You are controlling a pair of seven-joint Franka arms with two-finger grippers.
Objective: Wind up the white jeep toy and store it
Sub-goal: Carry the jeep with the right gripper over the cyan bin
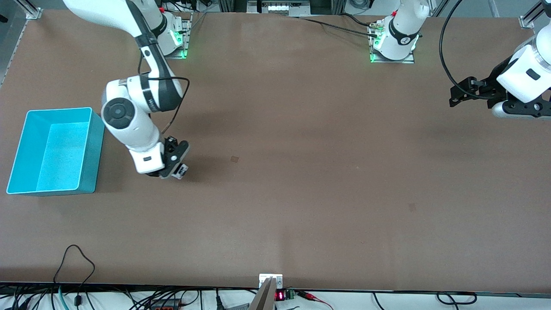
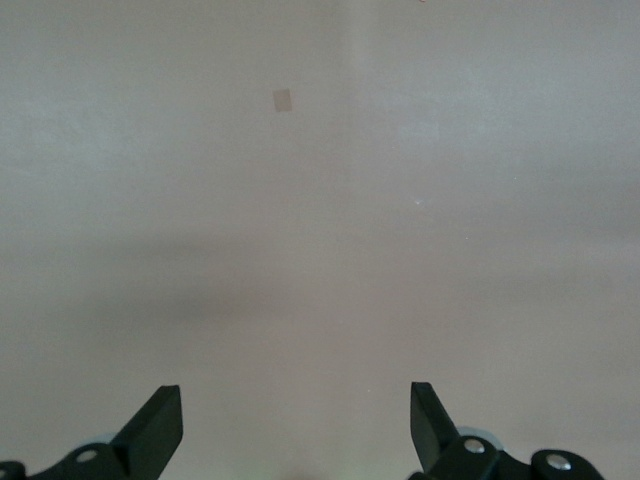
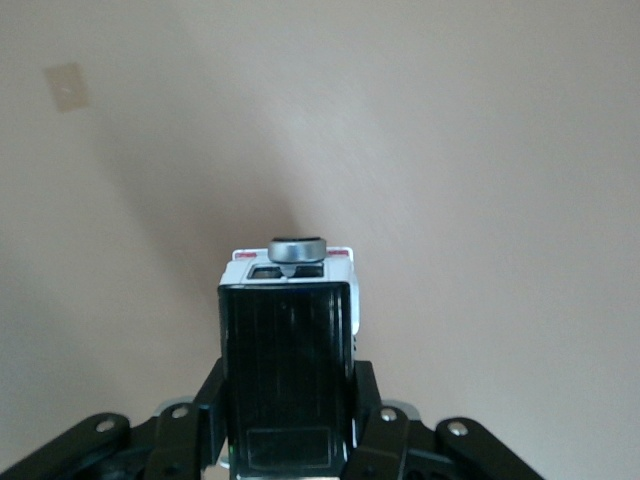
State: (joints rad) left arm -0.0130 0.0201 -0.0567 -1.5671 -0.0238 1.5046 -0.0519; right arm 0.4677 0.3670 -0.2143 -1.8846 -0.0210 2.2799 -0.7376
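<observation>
Both fingers of my right gripper [image 1: 180, 165] pinch the white jeep toy [image 3: 288, 350] low over the table [image 1: 301, 172] beside the blue bin [image 1: 17, 150], while my left gripper [image 1: 456, 97] waits, spread wide.

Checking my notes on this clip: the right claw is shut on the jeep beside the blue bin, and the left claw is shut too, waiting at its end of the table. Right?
One thing is wrong: the left claw is open, not shut; the left wrist view shows its fingers standing wide apart over bare table. The rest holds: the right claw is shut on the jeep beside the bin.
</observation>
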